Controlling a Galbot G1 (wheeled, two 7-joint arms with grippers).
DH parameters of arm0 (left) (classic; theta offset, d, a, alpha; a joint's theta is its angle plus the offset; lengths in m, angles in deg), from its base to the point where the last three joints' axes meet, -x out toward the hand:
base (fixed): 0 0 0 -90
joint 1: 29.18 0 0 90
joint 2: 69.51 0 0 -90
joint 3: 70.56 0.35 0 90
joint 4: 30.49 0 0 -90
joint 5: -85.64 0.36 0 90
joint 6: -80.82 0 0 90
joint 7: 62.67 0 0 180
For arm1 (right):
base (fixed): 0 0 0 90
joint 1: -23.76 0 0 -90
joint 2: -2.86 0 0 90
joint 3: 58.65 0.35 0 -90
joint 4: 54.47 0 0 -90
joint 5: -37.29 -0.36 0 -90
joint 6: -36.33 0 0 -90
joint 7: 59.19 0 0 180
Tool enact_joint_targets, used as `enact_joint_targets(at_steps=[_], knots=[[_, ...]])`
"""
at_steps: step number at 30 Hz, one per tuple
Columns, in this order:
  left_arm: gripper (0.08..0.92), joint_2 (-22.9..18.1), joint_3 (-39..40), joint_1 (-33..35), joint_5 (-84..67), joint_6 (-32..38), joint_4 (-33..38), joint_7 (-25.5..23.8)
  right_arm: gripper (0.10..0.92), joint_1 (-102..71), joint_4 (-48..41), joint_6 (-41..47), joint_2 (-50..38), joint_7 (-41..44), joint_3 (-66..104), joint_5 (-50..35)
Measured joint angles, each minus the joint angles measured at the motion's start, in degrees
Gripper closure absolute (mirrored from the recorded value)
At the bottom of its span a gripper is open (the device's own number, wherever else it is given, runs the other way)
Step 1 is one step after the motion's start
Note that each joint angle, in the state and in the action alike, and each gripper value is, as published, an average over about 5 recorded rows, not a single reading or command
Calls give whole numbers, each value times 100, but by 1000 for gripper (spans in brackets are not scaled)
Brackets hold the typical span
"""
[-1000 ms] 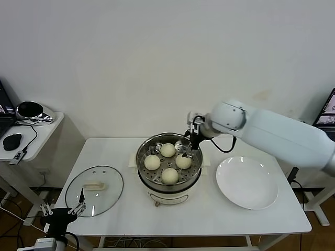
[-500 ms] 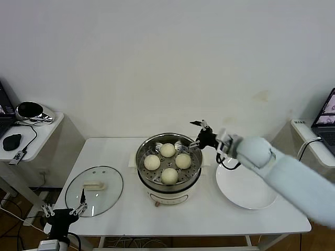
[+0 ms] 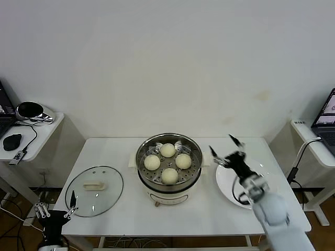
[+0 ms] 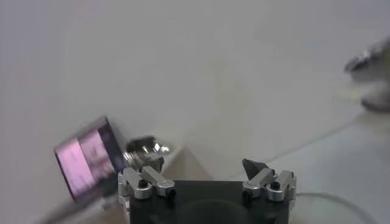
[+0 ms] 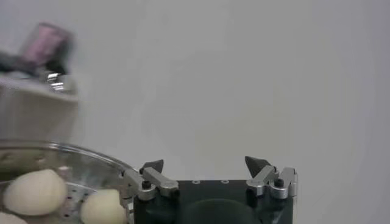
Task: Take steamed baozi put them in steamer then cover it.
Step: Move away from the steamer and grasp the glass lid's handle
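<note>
Steel steamer at frame centre holds four baozi on its tray. The cover lies lower left on the table (handle up). Right gripper hangs open and empty over the plate; left gripper waits open at bottom left.

On my head view, non-task items only:

1. White table, rectangular, standing against a plain pale wall.
2. White round plate, flat, on the table's right part.
3. Small white side table at far left, apart from the main table. On it I see a black computer mouse with a cable, a shiny rounded silver-and-black object I cannot identify, and the edge of a laptop.
4. A second laptop screen at far right, on a white surface.
</note>
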Motion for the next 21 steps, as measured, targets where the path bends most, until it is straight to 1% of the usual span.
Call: enact_joint_targets(at_steps=[5,11,15,21], knots=[[177,218,-93,-183,1532,25,-569,142,203,-898,220,-1,477,-142,997,95],[177,538,30,-500,2977,-53,-1195,130,203,-1622,402,49,928,-330,1814,93],[177,703,191,-791,3575,-83,-1571,92,203,-1917,495,62,1161,-408,2156,93],[177,895,441,-1253,4060,-113,-2061,70,203,-2270,638,55,1373,-465,2529,95]])
